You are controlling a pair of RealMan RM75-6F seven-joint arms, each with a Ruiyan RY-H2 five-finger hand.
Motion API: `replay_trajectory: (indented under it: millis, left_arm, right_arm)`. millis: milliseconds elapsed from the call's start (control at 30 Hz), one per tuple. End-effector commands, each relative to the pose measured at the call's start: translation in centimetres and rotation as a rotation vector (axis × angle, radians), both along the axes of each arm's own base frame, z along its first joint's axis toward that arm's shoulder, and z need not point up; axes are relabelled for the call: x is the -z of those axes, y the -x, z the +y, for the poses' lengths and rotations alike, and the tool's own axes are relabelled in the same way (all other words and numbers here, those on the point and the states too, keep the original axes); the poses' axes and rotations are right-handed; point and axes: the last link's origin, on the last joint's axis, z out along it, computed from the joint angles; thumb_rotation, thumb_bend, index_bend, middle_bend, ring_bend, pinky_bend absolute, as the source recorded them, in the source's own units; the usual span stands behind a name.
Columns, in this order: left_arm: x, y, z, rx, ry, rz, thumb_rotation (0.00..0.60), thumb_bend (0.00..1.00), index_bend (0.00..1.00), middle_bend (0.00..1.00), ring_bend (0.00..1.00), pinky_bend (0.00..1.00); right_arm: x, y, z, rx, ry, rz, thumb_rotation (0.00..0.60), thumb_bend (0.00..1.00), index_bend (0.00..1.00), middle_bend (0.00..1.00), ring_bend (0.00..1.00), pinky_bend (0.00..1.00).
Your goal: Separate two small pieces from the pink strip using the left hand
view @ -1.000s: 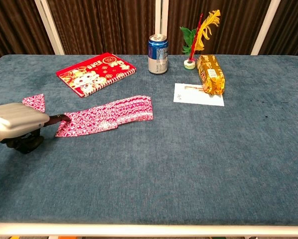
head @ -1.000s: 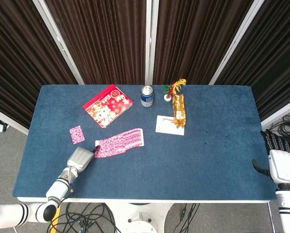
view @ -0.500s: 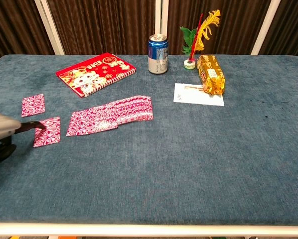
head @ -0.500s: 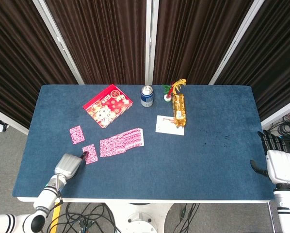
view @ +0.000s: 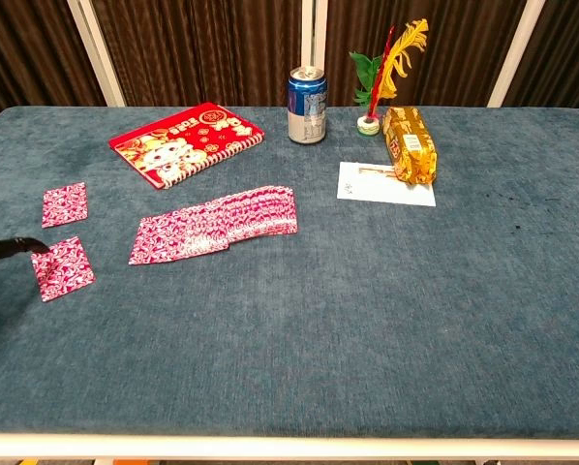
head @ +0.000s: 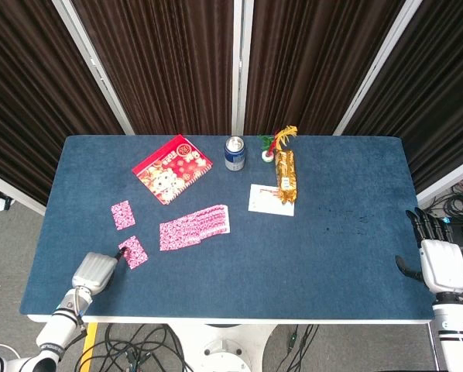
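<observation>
At the near left corner of the table (head: 355, 256), which is covered in a soft, napped blue cloth, the left robot hand (head: 94, 270) lies low with its grey metallic back upward. A dark fingertip (view: 18, 242) reaches out and touches the left edge of a small square pink piece (view: 63, 266), flat and patterned in white. How the other fingers lie cannot be told from either view. A second small square pink piece (view: 65, 203) lies flat just behind it, toward the left edge, apart from the hand.

Nearer the middle, the pink strip (view: 215, 226) lies flat and slightly fanned, a long band of the same patterned paper running diagonally, well clear of both loose pieces. Behind it sits a red rectangular packet (view: 186, 141) printed with cartoon figures and gold writing.

Toward the far edge stand a cylindrical blue drink can (view: 307, 92) with a silver top, and a small ornament (view: 379, 77) with a yellow feathery plume and green leaves. Beside that lies a glossy gold foil packet (view: 410, 143), oblong and crinkled, its near end at a white card (view: 384, 184).

At the near right edge, the right robot hand (head: 439, 257) hovers off the table, white-backed with dark fingers spread straight, holding nothing.
</observation>
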Motion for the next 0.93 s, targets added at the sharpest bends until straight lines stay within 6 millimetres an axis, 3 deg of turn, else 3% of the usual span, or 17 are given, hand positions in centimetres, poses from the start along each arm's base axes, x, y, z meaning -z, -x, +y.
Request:
replay_trajectory:
  millis: [33,167,300,400,467,533,567,600,633,700,733,933]
  left_arm:
    - [-0.5,-0.5,0.2,0.01,-0.02,-0.014,0.6,0.67,0.07,0.87,0.89,0.81]
    - [-2.1,-1.7,1.4,0.039,-0.119,-0.092,0.6,0.67,0.08,0.87,0.89,0.81]
    - [-5.8,-2.8,3.5,0.187,-0.435,-0.238,0.6,0.65,0.15,0.85,0.87,0.77]
    - [-8.0,-2.2,4.2,0.252,-0.592,-0.261,0.6,0.61,0.2,0.81,0.83,0.73]
    - [-9.0,-1.7,4.3,0.252,-0.644,-0.256,0.6,0.56,0.22,0.74,0.75,0.68]
    - [-9.6,-0.5,4.1,0.209,-0.667,-0.229,0.6,0.46,0.18,0.53,0.48,0.54]
    - [-9.7,0.0,4.0,0.182,-0.662,-0.217,0.583,0.37,0.15,0.35,0.28,0.42]
    - [-9.8,0.5,3.5,0.153,-0.654,-0.214,0.518,0.26,0.11,0.15,0.08,0.26]
    - [-9.9,0.7,3.3,0.145,-0.65,-0.228,0.431,0.19,0.09,0.04,0.01,0.16]
    - [-9.9,1.0,2.8,0.14,-0.643,-0.261,0.299,0.11,0.08,0.0,0.0,0.07]
    - [-9.8,1.2,2.6,0.135,-0.635,-0.263,0.264,0.08,0.08,0.0,0.0,0.06]
    - [-9.9,1.8,1.8,0.098,-0.569,-0.259,0.237,0.03,0.08,0.0,0.0,0.05]
  right_arm:
    - [-0.1,-0.1,0.0,-0.004,0.004,-0.001,0.6,0.21,0.0,0.0,0.0,0.0]
    - [-0.4,-0.3,0.0,-0.014,0.018,-0.003,0.6,0.21,0.0,0.0,0.0,0.0]
    - [-0.8,-0.2,0.0,-0.021,0.035,-0.003,0.6,0.21,0.0,0.0,0.0,0.0]
    - [-0.9,-0.2,0.0,-0.02,0.038,-0.005,0.6,0.21,0.0,0.0,0.0,0.0]
    - [-0.9,-0.1,0.0,-0.02,0.039,-0.008,0.6,0.21,0.0,0.0,0.0,0.0]
    - [-0.9,-0.1,0.0,-0.02,0.04,-0.01,0.6,0.21,0.0,0.0,0.0,0.0]
    - [-0.8,-0.1,0.0,-0.02,0.04,-0.012,0.6,0.21,0.0,0.0,0.0,0.0]
    - [-0.8,-0.2,0.0,-0.021,0.041,-0.014,0.6,0.21,0.0,0.0,0.0,0.0]
    - [-0.9,-0.2,0.0,-0.022,0.042,-0.017,0.6,0.21,0.0,0.0,0.0,0.0]
    - [-1.0,-0.4,0.0,-0.026,0.048,-0.021,0.6,0.21,0.0,0.0,0.0,0.0]
    - [-1.0,-0.4,0.0,-0.026,0.049,-0.022,0.6,0.21,0.0,0.0,0.0,0.0]
    - [-0.7,-0.3,0.2,-0.016,0.04,-0.027,0.6,0.21,0.0,0.0,0.0,0.0]
